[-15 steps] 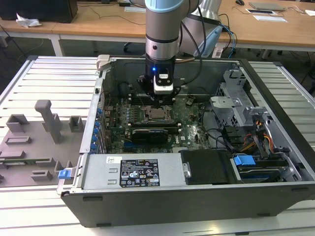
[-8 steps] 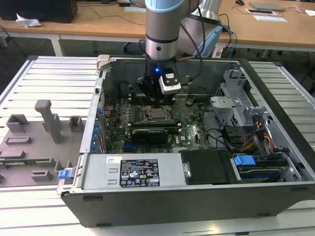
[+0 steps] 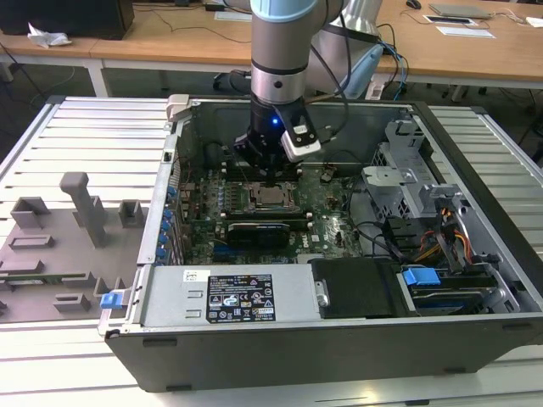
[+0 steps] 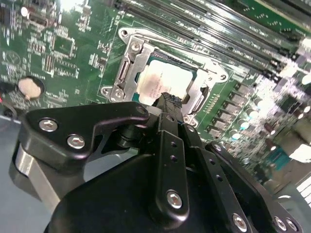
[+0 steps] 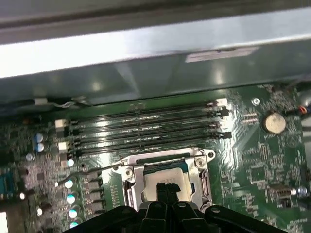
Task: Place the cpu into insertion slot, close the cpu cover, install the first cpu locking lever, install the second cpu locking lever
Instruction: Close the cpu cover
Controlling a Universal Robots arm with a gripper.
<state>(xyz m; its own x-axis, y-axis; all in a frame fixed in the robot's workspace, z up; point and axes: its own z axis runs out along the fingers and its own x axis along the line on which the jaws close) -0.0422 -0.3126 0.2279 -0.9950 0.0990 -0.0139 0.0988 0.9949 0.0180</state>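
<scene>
Silvery cpu point(image 4: 158, 83) seated in the insertion slot point(image 4: 127, 35)?
— Yes, cpu cover point(image 4: 206, 80) looks down over it; the tool point(image 4: 170, 100) hangs pinched together, empty, just above. Can't judge the levers.

Lab or workshop: open computer case point(image 3: 339, 348) on slatted metal bench point(image 3: 93, 136), wooden desks point(image 3: 170, 38) behind.

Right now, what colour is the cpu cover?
Silvery bare metal; the cpu cover shows best in the second wrist view.
</scene>
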